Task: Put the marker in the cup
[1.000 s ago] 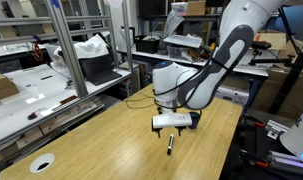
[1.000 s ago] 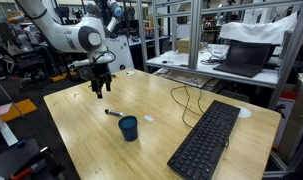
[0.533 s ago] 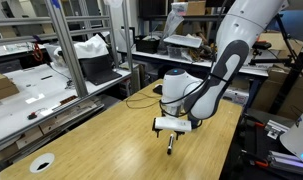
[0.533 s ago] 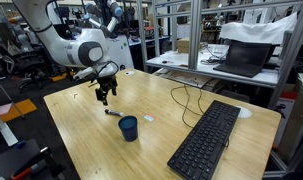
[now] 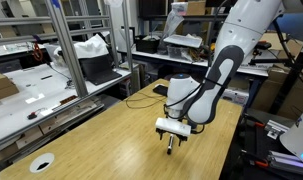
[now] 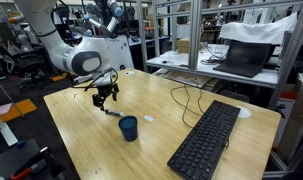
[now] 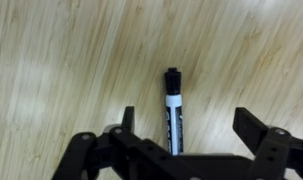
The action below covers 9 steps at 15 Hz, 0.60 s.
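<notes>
The marker (image 7: 172, 105) is a thin black stick with a white band. It lies flat on the wooden table, and in the wrist view it runs down between my fingers, nearer one of them. My gripper (image 7: 189, 125) is open and hovers just above it. In both exterior views the gripper (image 5: 171, 135) (image 6: 104, 97) hangs low over the marker (image 5: 170, 147) (image 6: 111, 112). The small dark blue cup (image 6: 128, 128) stands upright on the table a short way beyond the marker, apart from the gripper.
A black keyboard (image 6: 206, 140) lies on the far side of the cup, with a dark cable (image 6: 181, 100) looping beside it. A tiny white speck (image 6: 149, 119) lies near the cup. A white disc (image 5: 41, 162) sits near a table corner.
The arm has come down and moved over the marker; the open gripper now stands much closer to the table, astride the marker. The marker and the cup have not moved.
</notes>
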Motion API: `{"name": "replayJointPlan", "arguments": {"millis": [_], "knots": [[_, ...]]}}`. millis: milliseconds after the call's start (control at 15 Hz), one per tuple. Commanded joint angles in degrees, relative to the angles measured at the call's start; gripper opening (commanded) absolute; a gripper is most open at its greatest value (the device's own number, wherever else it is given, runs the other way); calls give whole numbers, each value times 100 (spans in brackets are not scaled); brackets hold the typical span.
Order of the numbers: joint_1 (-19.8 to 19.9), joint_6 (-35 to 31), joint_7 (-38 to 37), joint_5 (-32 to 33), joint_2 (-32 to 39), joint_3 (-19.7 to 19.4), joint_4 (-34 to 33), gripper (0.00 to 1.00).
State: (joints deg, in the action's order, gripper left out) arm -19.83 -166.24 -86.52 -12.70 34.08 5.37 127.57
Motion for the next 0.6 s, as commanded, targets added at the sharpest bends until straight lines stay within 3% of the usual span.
{"name": "replayJointPlan", "arguments": {"millis": [0, 533], "knots": [[115, -314, 81, -331, 127, 140, 4, 100], [119, -418, 229, -353, 567, 265, -181, 100]]}}
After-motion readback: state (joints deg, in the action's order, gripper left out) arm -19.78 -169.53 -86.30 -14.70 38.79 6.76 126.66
